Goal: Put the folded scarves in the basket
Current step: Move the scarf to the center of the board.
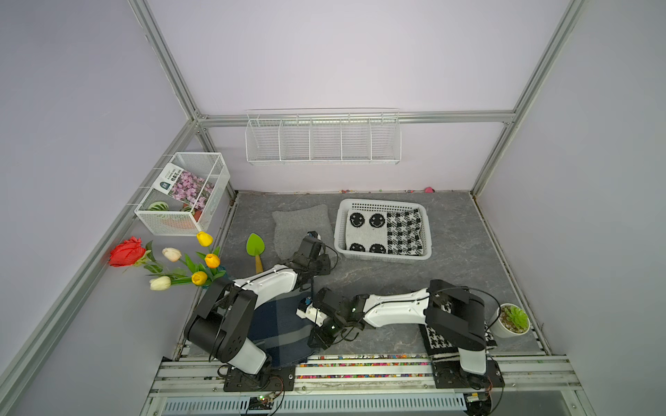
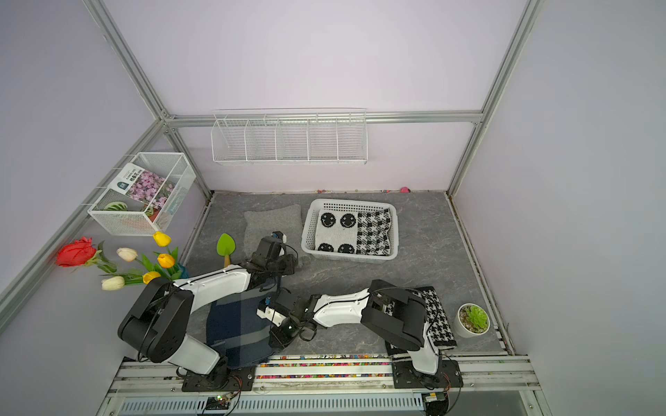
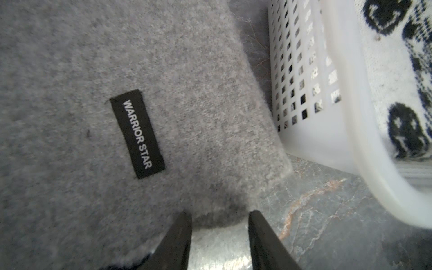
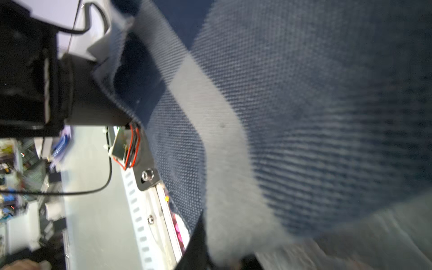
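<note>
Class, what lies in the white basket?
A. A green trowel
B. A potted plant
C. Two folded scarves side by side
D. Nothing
C: the basket holds a smiley scarf beside a houndstooth scarf.

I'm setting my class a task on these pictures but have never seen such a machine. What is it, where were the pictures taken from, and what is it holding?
Two robot arms stand at a grey table. Two pictures look down from overhead; two come from cameras on the wrists. A white basket holds a smiley scarf and a houndstooth scarf. The left pincer is open at a grey scarf's edge beside the basket. The right pincer is shut on a navy checked scarf.
</note>
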You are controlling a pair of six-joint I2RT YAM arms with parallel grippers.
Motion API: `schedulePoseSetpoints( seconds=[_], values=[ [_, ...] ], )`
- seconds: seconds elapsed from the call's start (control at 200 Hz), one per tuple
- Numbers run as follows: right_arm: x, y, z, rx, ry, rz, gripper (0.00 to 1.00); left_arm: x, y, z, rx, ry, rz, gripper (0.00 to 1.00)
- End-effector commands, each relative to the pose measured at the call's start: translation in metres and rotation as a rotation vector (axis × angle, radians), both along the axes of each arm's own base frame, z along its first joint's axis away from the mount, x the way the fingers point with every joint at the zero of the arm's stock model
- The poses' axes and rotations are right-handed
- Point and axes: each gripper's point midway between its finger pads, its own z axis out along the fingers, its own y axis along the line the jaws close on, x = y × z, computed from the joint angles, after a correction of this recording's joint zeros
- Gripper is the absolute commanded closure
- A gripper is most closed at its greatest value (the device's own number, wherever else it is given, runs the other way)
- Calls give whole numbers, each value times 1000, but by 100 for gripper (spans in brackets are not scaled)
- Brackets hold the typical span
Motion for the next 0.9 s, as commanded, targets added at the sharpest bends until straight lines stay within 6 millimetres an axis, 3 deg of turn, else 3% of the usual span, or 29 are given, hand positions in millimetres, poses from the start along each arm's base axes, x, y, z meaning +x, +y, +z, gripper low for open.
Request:
schedulePoseSetpoints(
  seconds=[0.0,0.225,0.335,0.415,0.5,0.555,0.59,0.67,0.8,0.895],
  values=[
    [22,-36,-14,-76,3,-63,86,1,-3,8,-13,-20,-14,56],
    [57,-138,-47,-299,23,-160,84,-1,-2,18,-33,-43,-9,56],
    [93,-189,-59,-369,49,-349,84,-3,-6,19,-45,-38,-23,56],
    [109,-206,-45,-389,-6,-396,80,-5,-9,21,-46,-41,-34,56],
    [139,-232,-24,-414,-136,-513,77,-7,-12,23,-44,-45,-46,56],
    [158,-252,-11,-448,-241,-593,63,-8,-14,24,-45,-45,-52,56],
    [163,-256,-4,-435,-282,-607,55,-9,-16,24,-46,-45,-59,56],
    [165,-253,8,-368,-312,-624,50,-10,-20,21,-38,-36,-69,56],
    [163,-256,27,-292,-340,-680,48,-16,-19,16,-21,-23,-75,55],
    [152,-247,34,-204,-325,-675,48,-21,-12,17,-18,-33,-62,55]
  ],
)
